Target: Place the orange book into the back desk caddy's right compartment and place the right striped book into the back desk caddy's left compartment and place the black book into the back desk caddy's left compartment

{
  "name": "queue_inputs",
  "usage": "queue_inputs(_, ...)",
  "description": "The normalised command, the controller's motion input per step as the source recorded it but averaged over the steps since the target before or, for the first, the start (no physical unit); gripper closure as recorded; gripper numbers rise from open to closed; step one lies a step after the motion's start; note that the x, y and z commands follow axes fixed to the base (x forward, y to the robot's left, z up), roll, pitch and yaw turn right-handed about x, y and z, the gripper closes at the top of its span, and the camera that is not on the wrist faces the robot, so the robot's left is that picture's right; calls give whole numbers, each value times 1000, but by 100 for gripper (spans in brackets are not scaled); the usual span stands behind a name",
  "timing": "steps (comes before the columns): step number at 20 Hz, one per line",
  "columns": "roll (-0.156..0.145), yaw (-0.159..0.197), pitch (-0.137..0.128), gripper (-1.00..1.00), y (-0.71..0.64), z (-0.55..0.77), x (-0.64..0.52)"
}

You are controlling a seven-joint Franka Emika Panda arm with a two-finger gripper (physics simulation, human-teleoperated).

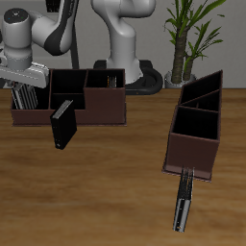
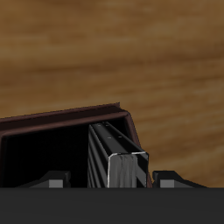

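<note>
My gripper [image 1: 21, 86] hangs over the end of the back desk caddy [image 1: 91, 110], above its left compartment [image 2: 48, 153]. The right striped book [image 2: 118, 162] stands upright in that compartment, directly under the gripper [image 2: 112, 181]. The fingers [image 2: 58, 181] are spread wider than the book, with a gap on one side. The black book [image 1: 62, 125] stands on the table, upright just in front of the caddy. A thin edge that may be the orange book [image 1: 108, 80] shows in the right compartment at the caddy's other end.
A second brown caddy [image 1: 197, 130] with a slanted divider sits apart across the table. The other striped book [image 1: 183, 200] stands upright in front of it, near the table's front edge. A potted plant [image 1: 187, 38] stands at the back.
</note>
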Motion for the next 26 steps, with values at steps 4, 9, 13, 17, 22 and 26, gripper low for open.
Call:
queue_inputs(4,-33,-14,-8,-100,-104,136,93)
queue_inputs(9,9,18,-16,-100,133,172,85)
queue_inputs(13,58,53,-31,-100,585,259,207)
queue_inputs(17,37,66,-21,-100,667,144,266)
queue_inputs(22,28,51,-2,-100,637,86,328)
queue_inputs(26,-37,-13,-19,-100,436,165,334)
